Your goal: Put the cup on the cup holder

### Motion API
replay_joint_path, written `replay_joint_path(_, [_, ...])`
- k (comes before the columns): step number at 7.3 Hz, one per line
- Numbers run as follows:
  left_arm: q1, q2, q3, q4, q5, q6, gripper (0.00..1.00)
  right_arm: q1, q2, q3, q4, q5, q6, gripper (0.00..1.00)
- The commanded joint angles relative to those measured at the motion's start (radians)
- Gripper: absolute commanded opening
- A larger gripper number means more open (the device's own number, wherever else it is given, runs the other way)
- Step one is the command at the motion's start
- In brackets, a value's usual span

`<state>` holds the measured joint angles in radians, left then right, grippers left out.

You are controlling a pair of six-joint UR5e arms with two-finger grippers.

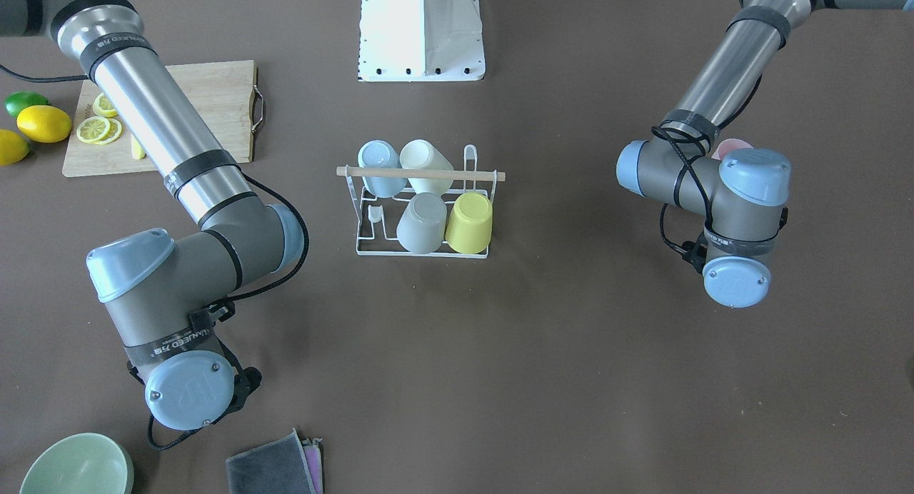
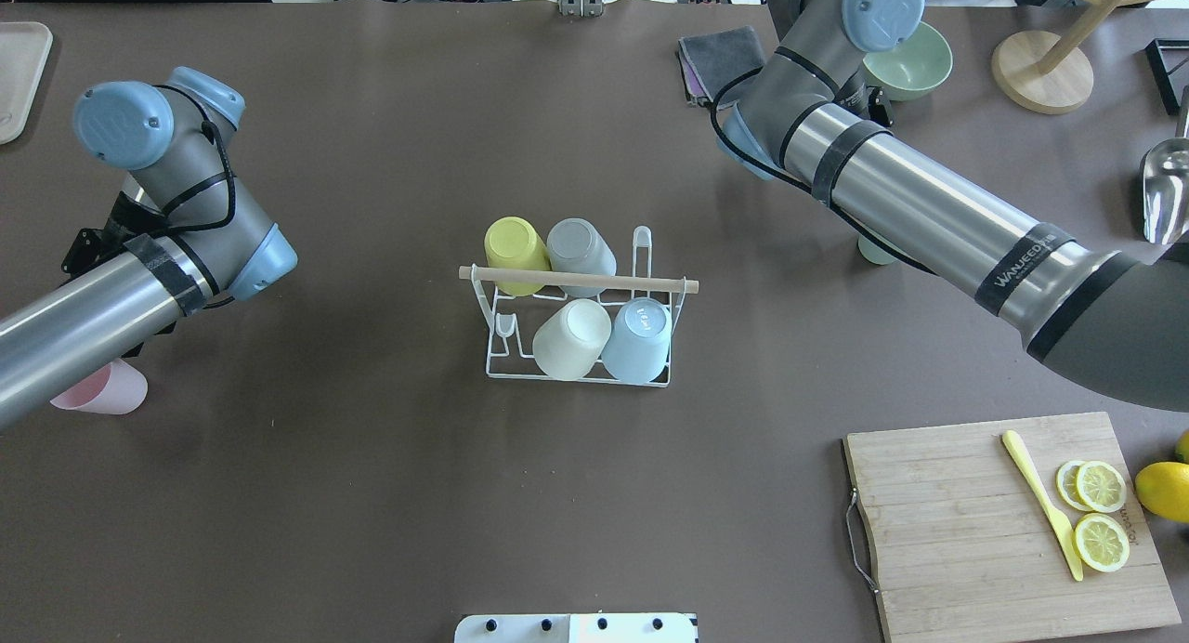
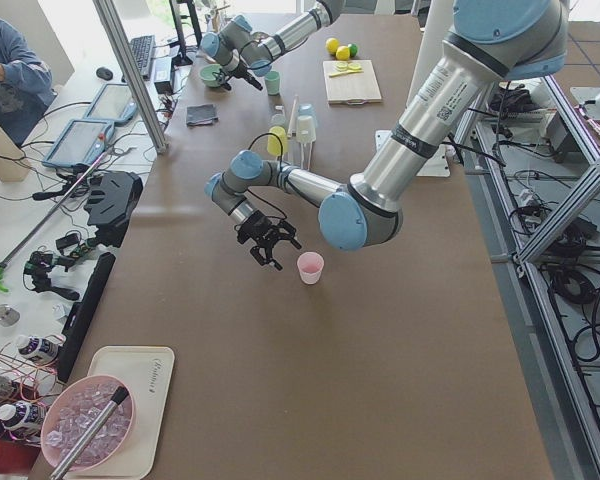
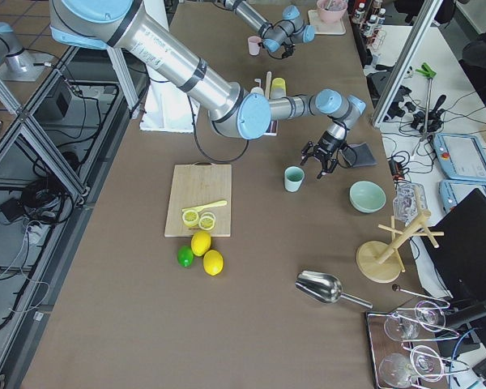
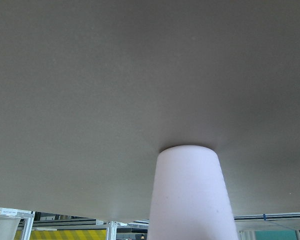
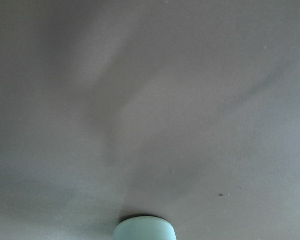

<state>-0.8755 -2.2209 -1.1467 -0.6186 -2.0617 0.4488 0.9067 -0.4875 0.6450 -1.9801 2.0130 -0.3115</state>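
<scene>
The white wire cup holder point(image 2: 576, 279) with a wooden dowel handle stands at the table's middle. It holds a yellow cup point(image 2: 514, 243), a grey cup point(image 2: 581, 243), a cream cup point(image 2: 571, 339) and a light blue cup point(image 2: 641, 339), all upside down. A pink cup point(image 2: 102, 389) stands upright on the table beside my left gripper point(image 3: 268, 250), which hovers just beside it. A mint cup point(image 4: 293, 178) stands upright next to my right gripper point(image 4: 322, 164). The fingers show only in the side views, and both grippers are open.
A wooden cutting board point(image 2: 966, 494) with lemon slices and a yellow knife lies at the robot's near right, whole lemons point(image 2: 1166, 490) beside it. A green bowl point(image 2: 915, 62) and folded cloths point(image 2: 720, 53) lie at the far right. A metal scoop point(image 2: 1166, 183) lies at the right edge.
</scene>
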Motion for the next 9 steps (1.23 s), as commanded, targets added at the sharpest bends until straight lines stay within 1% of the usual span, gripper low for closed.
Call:
replay_joint_path(1, [0.007, 0.001, 0.034, -0.001, -0.017, 0.013, 0.97, -0.022, 0.033, -0.086, 0.0, -0.034, -0.021, 1.0])
replay_joint_path(2, [0.007, 0.004, 0.047, 0.0, -0.041, 0.025, 0.97, -0.023, 0.053, -0.126, 0.0, -0.039, -0.046, 1.0])
replay_joint_path(3, [0.009, 0.004, 0.06, 0.0, -0.061, 0.025, 0.97, -0.023, 0.056, -0.142, -0.002, -0.031, -0.066, 1.0])
replay_joint_path(4, [0.009, 0.007, 0.065, 0.005, -0.061, 0.027, 0.97, -0.025, 0.058, -0.146, -0.015, -0.03, -0.067, 1.0])
replay_joint_path(6, [0.015, 0.01, 0.07, 0.045, -0.054, 0.04, 0.93, -0.032, 0.053, -0.143, -0.078, -0.023, -0.087, 1.0])
replay_joint_path(9, [0.027, 0.023, 0.07, 0.056, -0.057, 0.039, 0.93, -0.038, 0.044, -0.142, -0.135, -0.034, -0.122, 1.0])
